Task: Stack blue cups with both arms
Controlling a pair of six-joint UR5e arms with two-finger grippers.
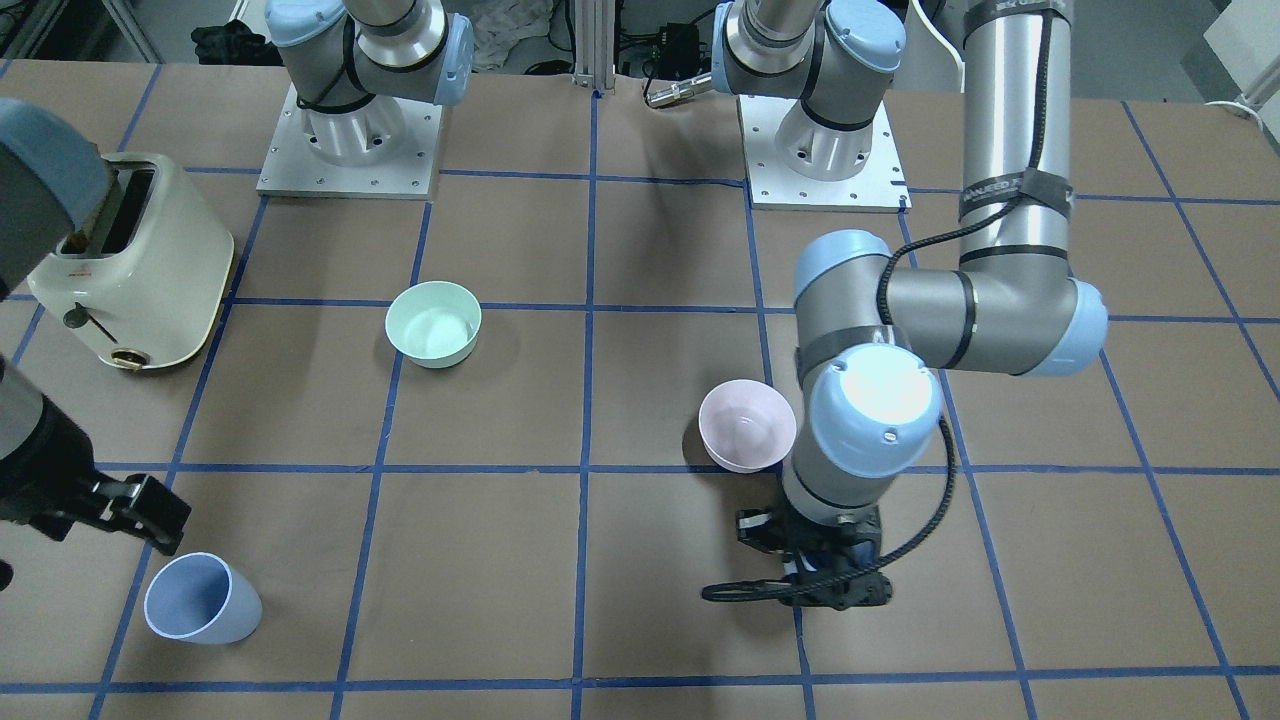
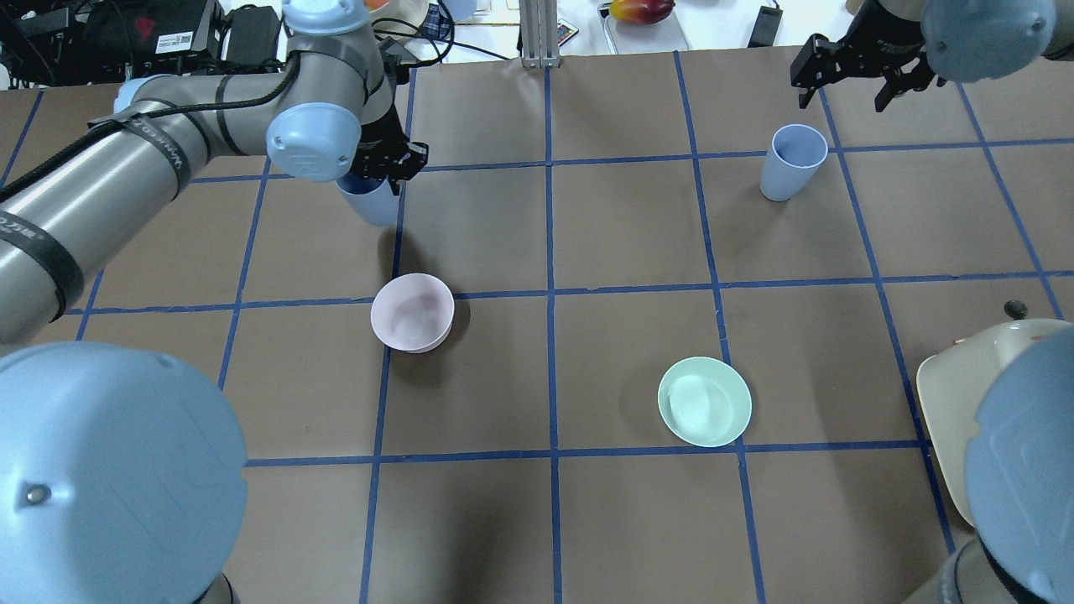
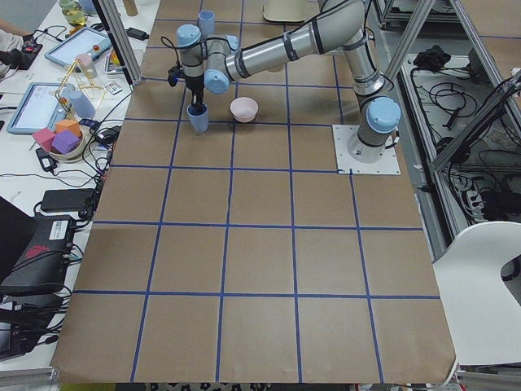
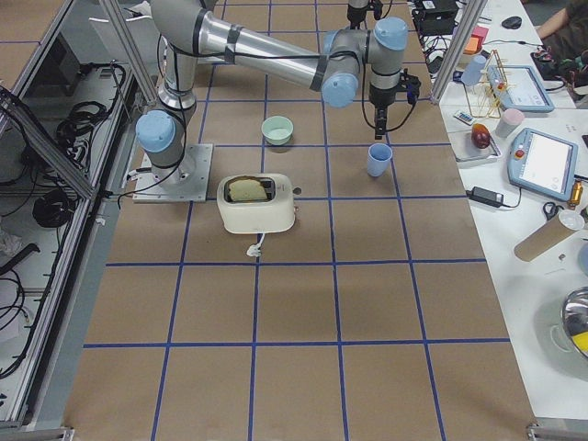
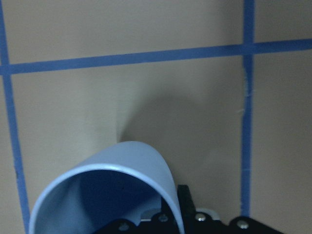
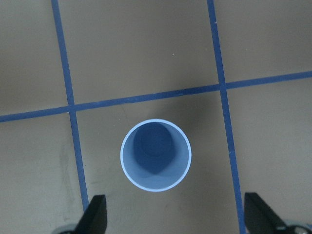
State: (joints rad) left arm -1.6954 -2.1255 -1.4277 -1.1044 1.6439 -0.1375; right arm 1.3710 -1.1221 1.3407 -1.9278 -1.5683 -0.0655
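My left gripper (image 2: 379, 164) is shut on one blue cup (image 2: 369, 201), gripping its rim wall from above. The left wrist view shows that cup's open mouth (image 5: 105, 195) close up. I cannot tell whether it rests on the table or hangs just above it. It is mostly hidden under the wrist in the front view. The other blue cup (image 2: 792, 161) stands upright and free on the table. My right gripper (image 2: 856, 80) hovers above it, wide open and empty. In the right wrist view the cup (image 6: 156, 155) lies centred ahead of the fingers (image 6: 95, 217).
A pale pink bowl (image 2: 412, 312) sits just on the near side of the left gripper. A mint-green bowl (image 2: 704, 401) sits nearer my base on the right. A cream toaster (image 1: 130, 265) stands at the right side. Operators' clutter lines the table's far edge.
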